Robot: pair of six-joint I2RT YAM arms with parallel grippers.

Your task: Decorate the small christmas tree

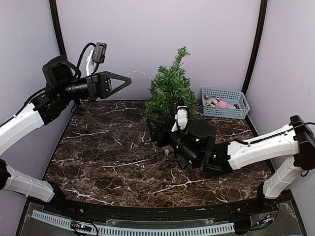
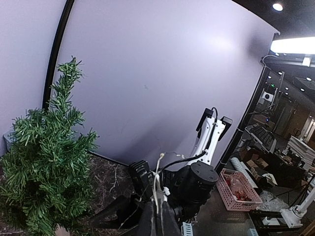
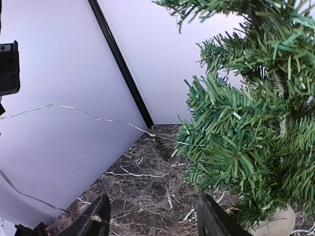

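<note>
One small christmas tree [image 1: 170,88] at twelve o'clock on the one desk [image 1: 108,157]. One thin wire [image 3: 93,115]. One basket [image 1: 224,112] at two o'clock, contents too small to count. Two tools: left tool [image 1: 129,80], right tool [image 3: 152,221].

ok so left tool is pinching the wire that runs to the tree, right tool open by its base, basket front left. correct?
No: the basket sits back right, not front left, as the top external view shows. The rest holds: left tool pinches the wire running to the small christmas tree, right tool open by its base.
</note>
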